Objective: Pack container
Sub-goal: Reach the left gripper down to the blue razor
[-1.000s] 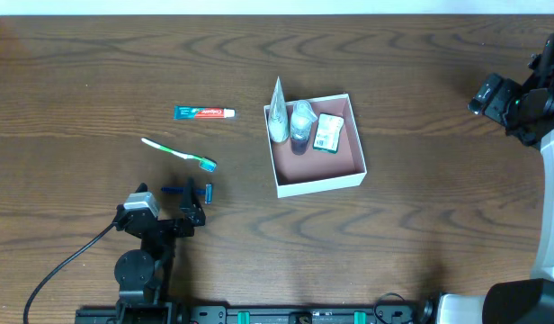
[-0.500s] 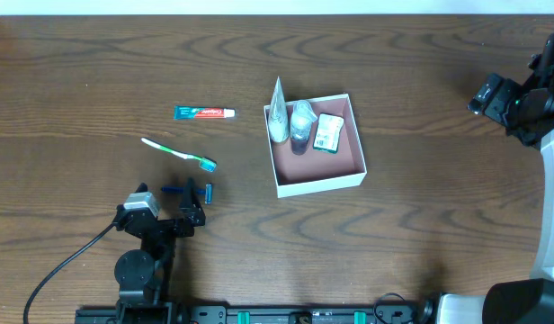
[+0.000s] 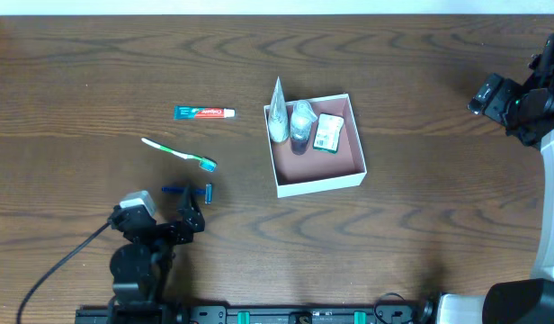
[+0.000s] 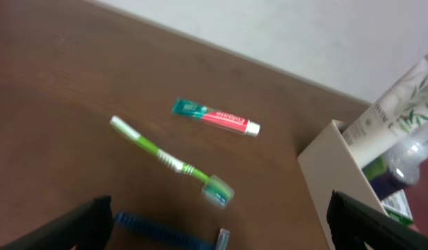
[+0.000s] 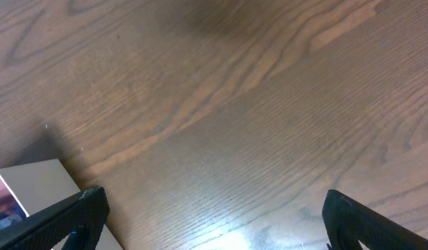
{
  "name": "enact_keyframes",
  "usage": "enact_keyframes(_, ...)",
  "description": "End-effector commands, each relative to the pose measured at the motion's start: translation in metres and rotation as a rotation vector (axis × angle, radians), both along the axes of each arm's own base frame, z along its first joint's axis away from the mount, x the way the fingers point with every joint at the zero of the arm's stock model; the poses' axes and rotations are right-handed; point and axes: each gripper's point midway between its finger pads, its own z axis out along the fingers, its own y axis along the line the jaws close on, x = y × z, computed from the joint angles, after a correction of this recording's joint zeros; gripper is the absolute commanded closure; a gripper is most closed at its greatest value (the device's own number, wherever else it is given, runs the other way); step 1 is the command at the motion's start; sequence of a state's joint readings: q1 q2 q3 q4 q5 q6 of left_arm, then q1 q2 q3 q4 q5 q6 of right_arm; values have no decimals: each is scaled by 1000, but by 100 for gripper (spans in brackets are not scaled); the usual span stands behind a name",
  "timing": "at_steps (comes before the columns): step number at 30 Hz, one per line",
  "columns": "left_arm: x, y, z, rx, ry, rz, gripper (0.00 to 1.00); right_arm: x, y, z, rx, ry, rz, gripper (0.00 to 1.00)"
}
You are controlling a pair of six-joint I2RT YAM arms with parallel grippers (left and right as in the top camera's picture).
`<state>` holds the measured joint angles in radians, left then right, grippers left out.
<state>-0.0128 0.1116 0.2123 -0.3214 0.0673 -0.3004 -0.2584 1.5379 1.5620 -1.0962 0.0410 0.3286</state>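
Observation:
The container (image 3: pixel 320 185), a white-walled square box with a pink-brown floor, stands right of the table's middle. Inside lie a white tube (image 3: pixel 277 115), a clear bottle (image 3: pixel 300 124) and a green packet (image 3: pixel 328 132). Left of it on the wood are a toothpaste tube (image 3: pixel 204 112), a green toothbrush (image 3: pixel 178 154) and a blue razor (image 3: pixel 187 190). My left gripper (image 3: pixel 191 218) is open just near of the razor (image 4: pixel 165 233), nothing between its fingers. The left wrist view shows the toothbrush (image 4: pixel 169 160) and toothpaste (image 4: pixel 215 117) ahead. My right gripper (image 3: pixel 493 97) is open at the far right, over bare wood.
Dark wooden table (image 3: pixel 421 234) all round. The left arm's base and cable (image 3: pixel 57 270) sit at the near left edge. In the right wrist view the container's corner (image 5: pixel 33 186) shows at lower left, apart from the open gripper (image 5: pixel 214 222).
The left arm has drawn back slightly toward the near edge, away from the razor. The right arm and all objects are where they were.

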Motion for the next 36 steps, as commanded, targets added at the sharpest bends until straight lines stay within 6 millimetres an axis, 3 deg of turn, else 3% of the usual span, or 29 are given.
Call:
enact_keyframes(1,0,7,46,-7,26,43,2,-1,-3,-3,-6,11,2,1)
enact_keyframes(6,11,4,70,-7,285,29,2,-1,-3,-3,-6,11,2,1)
enact_keyframes(11,33,-24,88,-89,468,-114,2,-1,-3,-3,-6,11,2,1)
enact_keyframes(13,43,-38,87,-134,503,-181,2,-1,-3,-3,-6,11,2,1)
enact_keyframes(15,46,-47,75,-167,558,-221,2,-1,-3,-3,-6,11,2,1)
enact_keyframes(23,54,-48,13,-210,816,-196,2,-1,-3,-3,-6,11,2,1)
enact_keyframes(26,57,-38,-10,-313,918,-20,0,-1,-3,-3,-6,11,2,1)
enact_keyframes(31,46,-4,-44,-441,1038,455,12,-1,-3,-3,-6,11,2,1)
enact_keyframes(34,46,-2,-53,-482,1062,539,2,-1,-3,-3,-6,11,2,1)
enact_keyframes(36,46,-1,-58,-508,1070,587,2,-1,-3,-3,-6,11,2,1)
